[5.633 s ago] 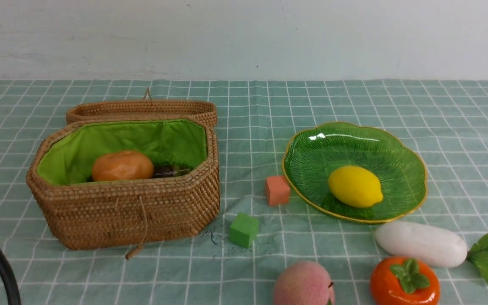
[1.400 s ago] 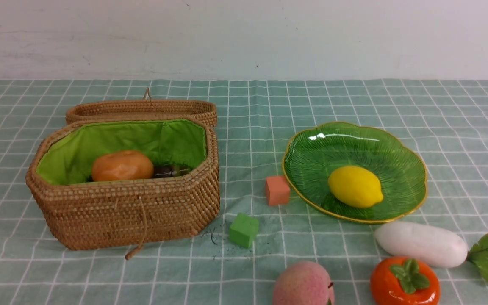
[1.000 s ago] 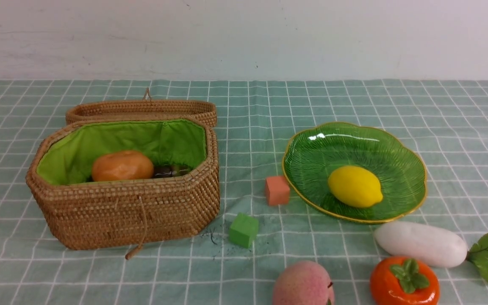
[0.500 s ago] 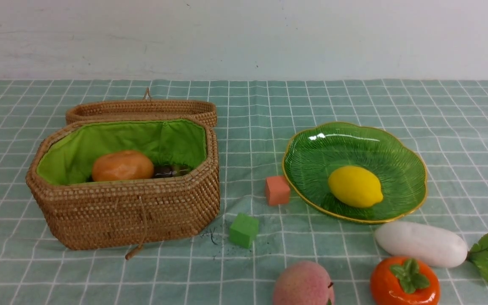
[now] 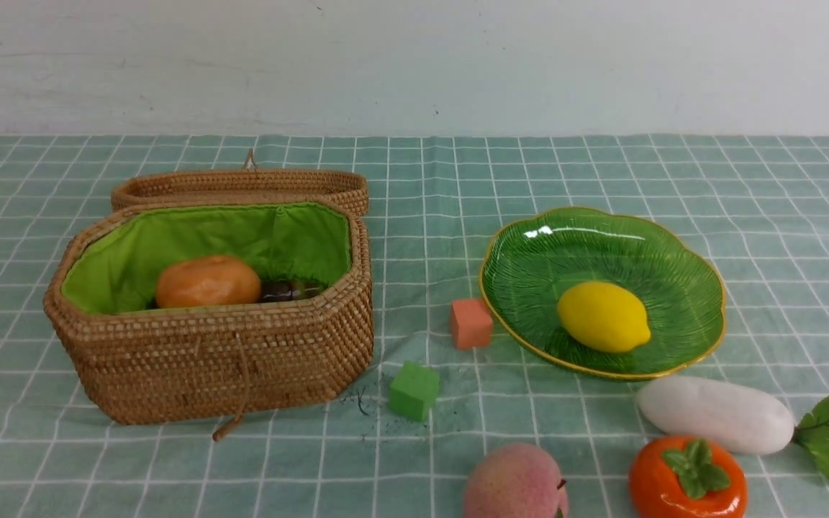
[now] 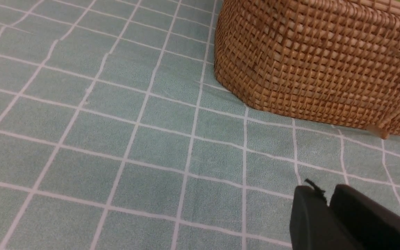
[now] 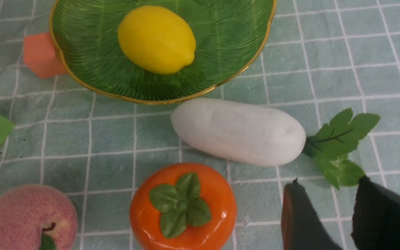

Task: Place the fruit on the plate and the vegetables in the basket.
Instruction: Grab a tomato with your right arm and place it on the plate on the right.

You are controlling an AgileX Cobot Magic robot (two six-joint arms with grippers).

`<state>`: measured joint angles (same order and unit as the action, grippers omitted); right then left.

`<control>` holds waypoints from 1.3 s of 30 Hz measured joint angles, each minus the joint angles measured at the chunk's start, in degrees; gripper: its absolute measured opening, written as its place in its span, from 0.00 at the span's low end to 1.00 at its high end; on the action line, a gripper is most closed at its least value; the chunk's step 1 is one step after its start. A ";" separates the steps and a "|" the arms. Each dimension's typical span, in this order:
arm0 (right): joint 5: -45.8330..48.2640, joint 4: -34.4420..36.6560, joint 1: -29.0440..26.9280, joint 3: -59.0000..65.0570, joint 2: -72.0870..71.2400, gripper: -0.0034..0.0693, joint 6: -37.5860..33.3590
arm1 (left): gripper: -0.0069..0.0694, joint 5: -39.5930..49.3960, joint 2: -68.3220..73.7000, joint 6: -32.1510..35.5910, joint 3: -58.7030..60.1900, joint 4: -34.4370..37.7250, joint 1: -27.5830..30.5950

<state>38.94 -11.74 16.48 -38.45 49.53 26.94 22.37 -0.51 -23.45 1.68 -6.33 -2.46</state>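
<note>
Two fruits off plate (image 5: 601, 244): persimmon (image 5: 688, 478), peach (image 5: 515, 483), both nearer robot than plate; radish (image 5: 715, 414) just beside plate rim. Right gripper (image 7: 328, 184) empty, jaws apart, at radish's leafy end. Likely persimmon: straddle widest part, don't nudge radish. Left gripper (image 6: 326, 194) closed.

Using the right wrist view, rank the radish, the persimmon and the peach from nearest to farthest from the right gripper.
1. radish: its leaves lie right at the right gripper.
2. persimmon: next to the radish, on the side nearer the robot.
3. peach: beyond the persimmon, further to the robot's left.
</note>
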 joint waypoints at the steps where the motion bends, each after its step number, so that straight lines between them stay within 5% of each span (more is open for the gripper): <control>1: 0.00 0.28 0.01 0.00 0.30 0.38 0.00 | 0.20 0.00 0.00 0.00 0.00 0.00 0.00; 12: -0.44 4.14 0.12 0.00 0.82 0.38 -4.26 | 0.20 0.00 0.00 0.00 0.00 0.00 0.00; 22: 6.86 17.75 0.12 -5.97 7.69 0.41 -21.14 | 0.21 0.00 0.00 0.00 0.00 0.00 0.00; 32: 11.00 17.49 -0.25 -9.88 24.26 0.88 -13.15 | 0.22 0.00 0.00 0.00 0.00 -0.06 0.00; 39: 5.77 23.79 -5.68 -6.79 27.25 0.91 -15.40 | 0.23 0.00 0.00 0.00 0.00 -0.18 0.00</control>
<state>44.71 12.05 10.79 -45.24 76.79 11.54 22.37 -0.51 -23.45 1.68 -6.51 -2.46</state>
